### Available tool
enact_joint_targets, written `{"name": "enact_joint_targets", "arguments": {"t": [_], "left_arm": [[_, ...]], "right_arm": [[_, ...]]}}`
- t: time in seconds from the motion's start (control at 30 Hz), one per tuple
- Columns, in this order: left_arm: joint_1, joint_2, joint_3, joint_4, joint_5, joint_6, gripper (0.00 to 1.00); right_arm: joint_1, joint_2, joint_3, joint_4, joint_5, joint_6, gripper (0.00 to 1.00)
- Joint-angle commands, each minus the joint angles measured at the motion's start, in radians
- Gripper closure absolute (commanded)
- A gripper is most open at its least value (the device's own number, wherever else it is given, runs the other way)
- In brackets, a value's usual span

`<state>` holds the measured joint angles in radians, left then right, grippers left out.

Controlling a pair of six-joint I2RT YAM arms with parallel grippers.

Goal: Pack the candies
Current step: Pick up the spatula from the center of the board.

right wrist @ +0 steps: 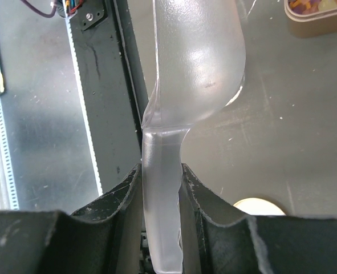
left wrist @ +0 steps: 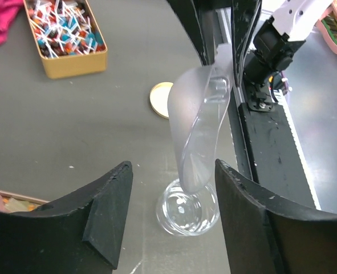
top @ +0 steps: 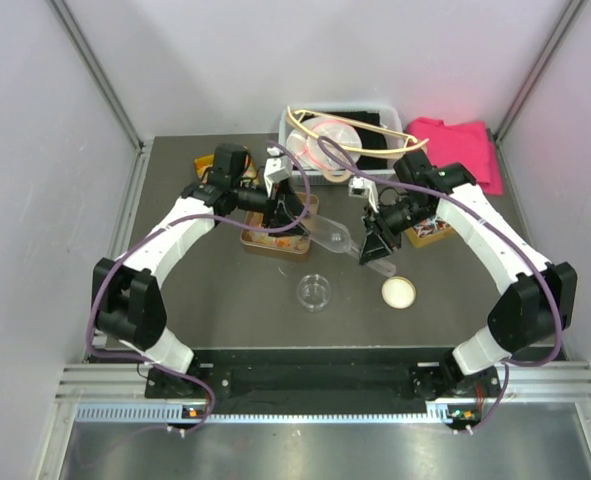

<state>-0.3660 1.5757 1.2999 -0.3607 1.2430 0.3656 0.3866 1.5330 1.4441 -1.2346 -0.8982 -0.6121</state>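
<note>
1. Candies (top: 283,241): orange, yellow and pale gummy pieces in a gold tin (top: 250,240), mid-table, left of centre. A few of the candies also show at the edge of both wrist views.
2. The left gripper (left wrist: 172,171) hangs above that tin. Its jaws are spread wide, with the tip of the scoop bowl between them.
3. The right gripper (right wrist: 161,177) is right of centre, its jaws pinched tight on the handle of a clear plastic scoop (right wrist: 197,63). The handle runs straight between both fingers.
4. The scoop bowl points left toward the gold tin and sits between the two grippers. It is empty.
5. A clear cup (top: 313,292) stands upright on the table (top: 195,300), just near of the scoop.
6. A round cream lid (top: 399,292) lies flat on the table, right of the cup and apart from it.
7. A second tin (top: 430,235) is right of centre, partly under the right arm. It is full of blue, red and orange lollipops on white sticks (left wrist: 63,28).
8. Far edge: a white bin (top: 390,115) at centre, with a pink cloth (top: 465,150) to its right.
</note>
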Motion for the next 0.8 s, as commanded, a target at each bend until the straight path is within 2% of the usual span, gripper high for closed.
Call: {"name": "enact_joint_targets", "arguments": {"t": [0.0,0.27,0.37,0.4,0.53,0.63,0.7,0.77], "left_arm": [[-0.011,0.006,0.045,-0.058,0.029,0.068,0.38],[-0.022,0.001,0.039,-0.015,0.015,0.026,0.48],[-0.024,0.000,0.036,-0.017,0.010,0.024,0.57],[-0.022,0.001,0.036,-0.015,0.006,0.022,0.65],[-0.027,0.007,0.033,-0.015,-0.010,0.025,0.88],[-0.028,0.009,0.035,-0.017,-0.016,0.026,1.00],[-0.028,0.012,0.036,-0.015,-0.019,0.026,1.00],[-0.028,0.015,0.036,-0.017,-0.023,0.022,1.00]], "right_arm": [[0.041,-0.022,0.050,0.032,0.001,0.012,0.76],[0.094,-0.017,0.022,0.093,0.079,0.044,0.75],[0.095,-0.017,0.032,0.095,0.078,0.049,0.75],[0.094,-0.017,0.033,0.095,0.079,0.051,0.75],[0.094,-0.019,0.042,0.099,0.093,0.054,0.75],[0.094,-0.022,0.048,0.106,0.099,0.060,0.75],[0.094,-0.022,0.055,0.106,0.108,0.064,0.75],[0.094,-0.025,0.064,0.113,0.119,0.067,0.69]]}}
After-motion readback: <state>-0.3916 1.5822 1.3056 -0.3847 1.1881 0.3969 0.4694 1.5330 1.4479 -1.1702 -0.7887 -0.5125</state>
